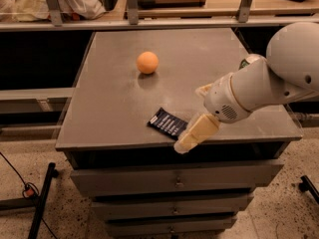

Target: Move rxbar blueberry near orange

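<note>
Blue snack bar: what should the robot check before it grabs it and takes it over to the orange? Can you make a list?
1. rxbar blueberry lies flat on the table: ok.
2. Bar well back from the table's front edge: not ok, it lies close to it.
3. gripper is at the bar's right end, fingers spread: ok.
4. Bar sits between the fingers: cannot tell.
5. orange rests farther back, apart from the bar: ok.
6. Nothing lies between bar and orange: ok.

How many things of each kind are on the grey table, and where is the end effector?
orange: 1
rxbar blueberry: 1
green item, mostly hidden behind the arm: 1
Total: 3
The end effector, open, is beside the rxbar blueberry's right end, near the table's front edge.
</note>
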{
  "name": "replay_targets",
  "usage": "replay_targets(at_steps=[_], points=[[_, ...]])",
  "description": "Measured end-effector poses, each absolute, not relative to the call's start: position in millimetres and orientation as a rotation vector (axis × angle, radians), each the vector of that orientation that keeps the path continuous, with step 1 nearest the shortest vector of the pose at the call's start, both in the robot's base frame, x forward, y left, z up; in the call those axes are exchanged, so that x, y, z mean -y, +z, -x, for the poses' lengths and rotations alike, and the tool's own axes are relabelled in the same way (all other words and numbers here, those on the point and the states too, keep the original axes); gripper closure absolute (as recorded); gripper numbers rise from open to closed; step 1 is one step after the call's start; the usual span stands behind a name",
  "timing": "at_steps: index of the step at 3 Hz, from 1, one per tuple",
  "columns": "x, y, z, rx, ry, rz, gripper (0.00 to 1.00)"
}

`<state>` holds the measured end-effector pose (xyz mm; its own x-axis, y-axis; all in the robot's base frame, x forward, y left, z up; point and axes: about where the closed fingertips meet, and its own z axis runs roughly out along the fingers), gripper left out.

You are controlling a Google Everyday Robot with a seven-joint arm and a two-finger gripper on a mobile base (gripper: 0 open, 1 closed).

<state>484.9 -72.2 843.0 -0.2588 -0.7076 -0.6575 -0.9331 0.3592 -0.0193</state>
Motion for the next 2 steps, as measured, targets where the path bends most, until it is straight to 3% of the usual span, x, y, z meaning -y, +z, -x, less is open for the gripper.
replay_targets(at_steps=[1,2], points=[[66.3,828.6,-484.4,-2.067,0.531,1.451,0.0],[60.4,818.0,-479.6,-2.076,0.577,1.484,0.16]])
